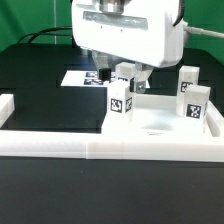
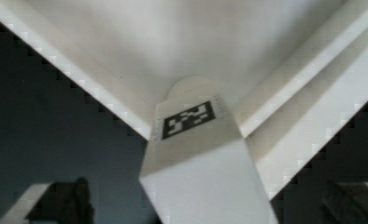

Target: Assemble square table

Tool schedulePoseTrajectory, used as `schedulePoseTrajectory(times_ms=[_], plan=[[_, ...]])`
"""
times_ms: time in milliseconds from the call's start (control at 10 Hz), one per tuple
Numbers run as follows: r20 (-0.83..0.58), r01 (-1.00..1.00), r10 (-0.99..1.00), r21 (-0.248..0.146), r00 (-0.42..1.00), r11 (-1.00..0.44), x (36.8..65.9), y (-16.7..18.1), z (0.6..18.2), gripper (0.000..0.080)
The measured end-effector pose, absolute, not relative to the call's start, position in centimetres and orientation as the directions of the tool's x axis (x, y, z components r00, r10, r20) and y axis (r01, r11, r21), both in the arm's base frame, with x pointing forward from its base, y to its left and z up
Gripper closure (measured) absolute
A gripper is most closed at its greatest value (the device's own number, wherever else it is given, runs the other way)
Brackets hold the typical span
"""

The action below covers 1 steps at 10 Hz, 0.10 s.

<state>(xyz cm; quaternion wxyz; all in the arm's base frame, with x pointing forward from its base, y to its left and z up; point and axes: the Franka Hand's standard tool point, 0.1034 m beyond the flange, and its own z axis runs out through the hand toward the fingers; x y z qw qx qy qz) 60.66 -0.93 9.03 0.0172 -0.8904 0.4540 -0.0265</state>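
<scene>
The square table's white slab [image 1: 160, 122] lies flat against the front border wall. Two white tagged legs stand upright at the slab's corners on the exterior view's left. Two more legs [image 1: 184, 82] [image 1: 196, 101] stand upright on its right side. My gripper [image 1: 122, 76] hangs directly over one of the left legs. In the wrist view that leg [image 2: 195, 160] runs up between the two dark fingertips [image 2: 56, 203], with the slab [image 2: 181, 40] beyond it. A gap shows on each side of the leg. My gripper [image 2: 202, 208] is open and holds nothing.
A long low white border wall [image 1: 110, 149] runs along the front, with a short piece at the exterior view's left [image 1: 5, 106]. The marker board [image 1: 82, 76] lies on the black table behind the gripper. Cables trail at the back.
</scene>
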Motion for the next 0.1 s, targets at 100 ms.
schedulePoseTrajectory(times_ms=[100], plan=[[0.033, -0.806, -0.808, -0.060, 0.588, -0.588, 60.78, -0.76, 9.35, 0.0151]])
